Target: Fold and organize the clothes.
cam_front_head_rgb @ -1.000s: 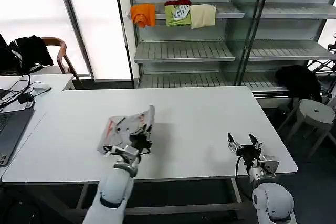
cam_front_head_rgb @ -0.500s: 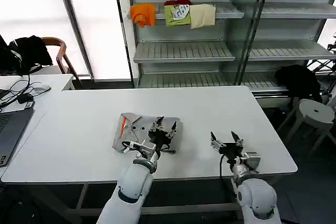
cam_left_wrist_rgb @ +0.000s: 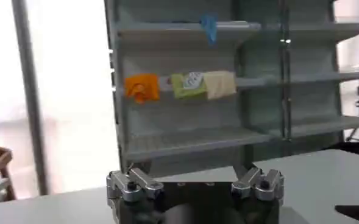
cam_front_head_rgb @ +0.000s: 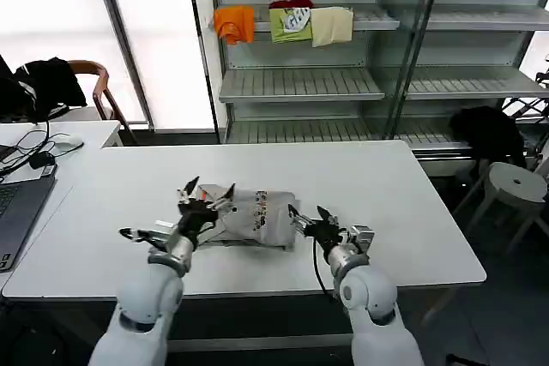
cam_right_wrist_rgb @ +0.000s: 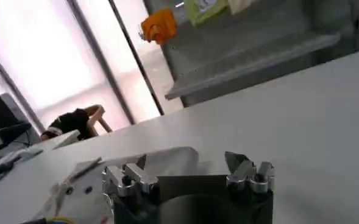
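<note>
- the light grey shirt (cam_front_head_rgb: 250, 214) lies folded into a compact bundle on the white table (cam_front_head_rgb: 403, 203), near the middle from front to back and about midway along it.
- a small multicoloured print shows on the shirt's top face, toward its right side.
- my left gripper (cam_front_head_rgb: 199, 196) sits at the left end of the shirt, fingers spread apart and pointing up and away from me, holding nothing; whether its underside touches the cloth i cannot tell.
- my right gripper (cam_front_head_rgb: 310, 215) is just beside the shirt's right edge, its fingers apart as well, with nothing between them.
- in the right wrist view the grey fabric (cam_right_wrist_rgb: 136, 164) lies just past my right gripper (cam_right_wrist_rgb: 188, 165), on the table (cam_right_wrist_rgb: 313, 122).
- in the left wrist view my left gripper (cam_left_wrist_rgb: 194, 181) faces the shelving, and both finger bases stand wide apart.
- the metal shelf unit (cam_front_head_rgb: 300, 83) stands behind the table, with folded orange (cam_front_head_rgb: 233, 23), green (cam_front_head_rgb: 291, 24) and cream (cam_front_head_rgb: 331, 26) garments on an upper shelf.
- a laptop (cam_front_head_rgb: 15, 207) and cables sit on a second table at my far left, and a chair (cam_front_head_rgb: 90, 83) draped in black clothing stands behind it.
- a white stool (cam_front_head_rgb: 515, 186) stands off to my right.
</note>
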You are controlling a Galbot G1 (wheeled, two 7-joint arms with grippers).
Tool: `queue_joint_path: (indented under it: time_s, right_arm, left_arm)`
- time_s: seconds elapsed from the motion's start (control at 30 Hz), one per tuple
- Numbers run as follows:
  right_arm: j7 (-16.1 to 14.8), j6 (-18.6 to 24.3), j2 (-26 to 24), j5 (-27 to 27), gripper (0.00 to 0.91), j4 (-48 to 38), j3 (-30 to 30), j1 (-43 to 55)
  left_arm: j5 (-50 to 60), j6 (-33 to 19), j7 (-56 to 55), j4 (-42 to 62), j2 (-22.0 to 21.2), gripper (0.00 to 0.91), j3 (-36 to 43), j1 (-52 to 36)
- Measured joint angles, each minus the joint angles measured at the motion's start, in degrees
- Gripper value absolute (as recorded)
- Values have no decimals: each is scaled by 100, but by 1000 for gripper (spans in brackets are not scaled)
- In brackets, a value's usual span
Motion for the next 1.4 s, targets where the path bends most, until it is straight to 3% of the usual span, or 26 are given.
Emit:
queue_joint_path:
  time_s: [0.1, 0.2, 0.23, 0.27, 0.3, 0.33, 0.4, 0.87, 1.4]
  right_arm:
    - [143, -44, 28, 191, 907, -175, -119, 93]
    - [272, -75, 39, 329, 786, -308, -231, 155]
    - [313, -85, 43, 357, 504, -350, -258, 169]
    - [346, -92, 50, 384, 403, -386, -278, 180]
    - [383, -98, 64, 405, 212, -417, -292, 189]
    - [411, -103, 75, 421, 81, -438, -305, 193]
    - [469, -112, 81, 443, 0, -462, -328, 198]
    - [822, -169, 8, 340, 0, -395, -461, 99]
    - [939, -203, -143, 138, 0, 30, -276, 131]
  left_arm:
    - [-182, -22, 15, -87, 139, 907, -344, 156]
    - [-340, -48, 29, -103, 252, 907, -630, 311]
    - [-386, -49, 29, -103, 278, 907, -713, 358]
    - [-432, -49, 26, -103, 301, 907, -798, 402]
    - [-476, -49, 20, -102, 319, 907, -868, 431]
    - [-516, -49, 17, -95, 334, 907, -933, 459]
    - [-591, -49, 10, -79, 361, 907, -1052, 517]
    - [-898, -51, -7, -10, 439, 907, -1539, 755]
    - [-1131, -103, -36, -172, 487, 907, -1821, 1086]
